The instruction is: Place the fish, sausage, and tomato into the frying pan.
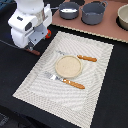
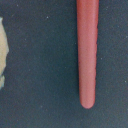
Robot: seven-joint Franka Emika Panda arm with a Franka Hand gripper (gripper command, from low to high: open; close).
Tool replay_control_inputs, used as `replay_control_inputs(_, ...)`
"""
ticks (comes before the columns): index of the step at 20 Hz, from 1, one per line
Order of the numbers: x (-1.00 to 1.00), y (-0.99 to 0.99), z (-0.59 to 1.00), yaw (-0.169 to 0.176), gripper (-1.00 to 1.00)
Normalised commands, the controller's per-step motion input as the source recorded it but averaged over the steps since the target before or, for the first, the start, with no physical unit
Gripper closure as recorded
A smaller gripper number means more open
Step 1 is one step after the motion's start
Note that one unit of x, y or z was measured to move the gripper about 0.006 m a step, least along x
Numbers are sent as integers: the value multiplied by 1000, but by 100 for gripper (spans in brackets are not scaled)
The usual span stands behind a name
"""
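In the exterior view the arm's white hand and gripper [image 1: 33, 47] hang low over the black table at the left of the striped mat; I cannot see how the jaws stand. The sausage [image 2: 87, 50] fills the wrist view as a long reddish-brown stick on the black cloth, and its end pokes out below the hand [image 1: 35, 52]. A cream-white edge beside it is the fish [image 2: 2, 50]. The tomato [image 1: 48, 34] peeks out red behind the hand. The frying pan [image 1: 69, 10] sits at the back on the brown board. No fingers show in the wrist view.
A deeper grey pot [image 1: 93, 13] stands beside the pan, and another vessel [image 1: 123, 17] sits at the far right edge. On the striped mat [image 1: 35, 82] lie a tan plate [image 1: 68, 66], an orange-handled fork [image 1: 67, 81] and an orange-handled knife [image 1: 82, 57].
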Motion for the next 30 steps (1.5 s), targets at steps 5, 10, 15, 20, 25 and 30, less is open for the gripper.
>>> replay_control_inputs(5, -435, -40, -502, 39, -100)
replay_control_inputs(10, -376, 67, -401, 42, -100)
replay_control_inputs(15, -310, 37, -254, 43, 100)
replay_control_inputs(20, -289, 0, -216, 44, 100)
replay_control_inputs(25, -286, 0, -201, 50, 100)
replay_control_inputs(30, -171, -27, -77, 56, 100)
